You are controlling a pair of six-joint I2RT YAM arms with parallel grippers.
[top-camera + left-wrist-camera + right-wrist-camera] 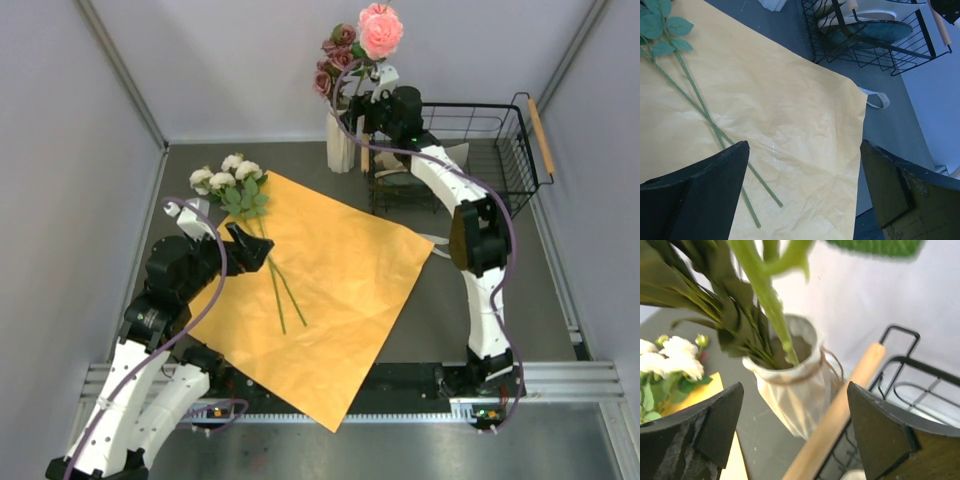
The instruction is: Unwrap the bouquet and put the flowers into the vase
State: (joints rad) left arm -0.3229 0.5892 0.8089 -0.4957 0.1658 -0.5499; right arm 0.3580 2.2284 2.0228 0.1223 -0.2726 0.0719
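Left tool (pixel 802 165) and right tool (pixel 794 390) gape; two stems (pixel 700 107) lie on one paper (pixel 800 100).

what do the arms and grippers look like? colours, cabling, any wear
Left arm and right arm: white links, black joint housings. A thin mauve cable loops loosely along each. Left gripper and right gripper: black, two broad wedge-shaped fingers, lightly scuffed.

Creased matt orange paper (pixel 350 270); ribbed white ceramic vase (pixel 795 390); black wire basket (pixel 520 150) with smooth wooden handle (pixel 840 417).
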